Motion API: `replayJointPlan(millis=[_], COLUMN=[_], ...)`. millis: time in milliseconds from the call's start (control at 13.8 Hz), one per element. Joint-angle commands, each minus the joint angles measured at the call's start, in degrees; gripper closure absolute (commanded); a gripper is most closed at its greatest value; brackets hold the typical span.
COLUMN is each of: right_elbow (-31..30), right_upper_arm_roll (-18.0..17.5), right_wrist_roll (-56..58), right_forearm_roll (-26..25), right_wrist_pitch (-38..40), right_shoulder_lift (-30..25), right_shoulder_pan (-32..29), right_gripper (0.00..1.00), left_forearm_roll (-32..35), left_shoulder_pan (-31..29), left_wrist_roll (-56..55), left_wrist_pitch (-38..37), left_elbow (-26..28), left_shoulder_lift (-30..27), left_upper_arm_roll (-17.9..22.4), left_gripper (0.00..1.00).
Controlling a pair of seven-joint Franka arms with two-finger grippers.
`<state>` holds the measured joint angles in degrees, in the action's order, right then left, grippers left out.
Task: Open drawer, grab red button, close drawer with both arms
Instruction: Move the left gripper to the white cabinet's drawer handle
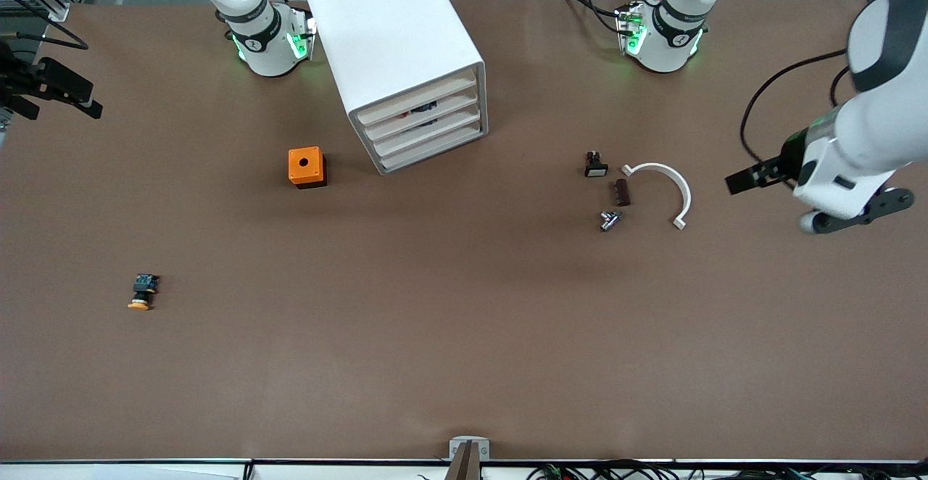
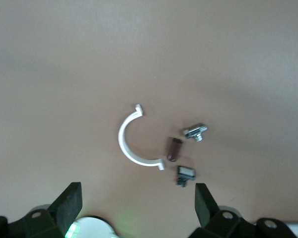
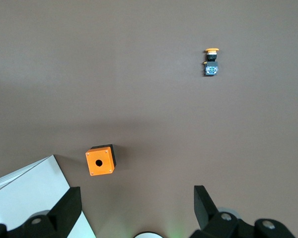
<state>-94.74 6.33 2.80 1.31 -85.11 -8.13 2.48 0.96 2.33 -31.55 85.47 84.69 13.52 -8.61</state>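
The white cabinet [image 1: 406, 52] [image 3: 25, 196] stands between the two arm bases, and each drawer [image 1: 428, 128] in its stack is pushed in. A small dark shape [image 1: 422, 109] shows in the gap under the top one. I cannot tell whether it is the button. My left gripper [image 1: 739, 181] [image 2: 136, 191] hangs open and empty high over the left arm's end of the table, beside the loose parts. My right gripper [image 1: 90, 99] [image 3: 136, 191] hangs open and empty high over the right arm's end.
An orange box with a hole [image 1: 307, 167] [image 3: 100, 160] sits beside the cabinet. An orange-yellow capped button [image 1: 143, 292] [image 3: 211, 62] lies nearer the front camera. A black switch [image 1: 596, 164] [image 2: 186, 174], brown piece [image 1: 621, 192] [image 2: 174, 149], metal bolt [image 1: 610, 220] [image 2: 195, 132] and white arc [image 1: 670, 186] [image 2: 129, 148] cluster together.
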Motion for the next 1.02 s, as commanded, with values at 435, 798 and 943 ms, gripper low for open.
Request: replayJointPlan(millis=[435, 798, 943], right_elbow=[-1.1, -1.1, -1.1], right_upper_arm_roll=[-0.1, -0.1, -0.1], right_wrist_roll=[-0.2, -0.2, -0.2], right_forearm_roll=[-0.7, -0.7, -0.7], right_wrist_pitch=[-1.2, -1.1, -1.1], right_shoulder_lift=[-1.5, -1.5, -1.5], right_shoulder_pan=[0.1, 0.2, 0.2], right_gripper=[0.00, 0.00, 0.00], left_forearm_roll=[-7.4, -15.1, -19.6], left_shoulder_pan=[9.0, 13.9, 14.5], left_wrist_roll=[-32.2, -56.2, -66.3], left_wrist_pitch=[3.7, 3.7, 3.7], left_elbow=[-4.4, -4.4, -4.4], left_shoulder_lift=[13.9, 19.7, 22.1], left_upper_arm_roll=[0.0, 0.0, 0.0], left_gripper=[0.00, 0.00, 0.00])
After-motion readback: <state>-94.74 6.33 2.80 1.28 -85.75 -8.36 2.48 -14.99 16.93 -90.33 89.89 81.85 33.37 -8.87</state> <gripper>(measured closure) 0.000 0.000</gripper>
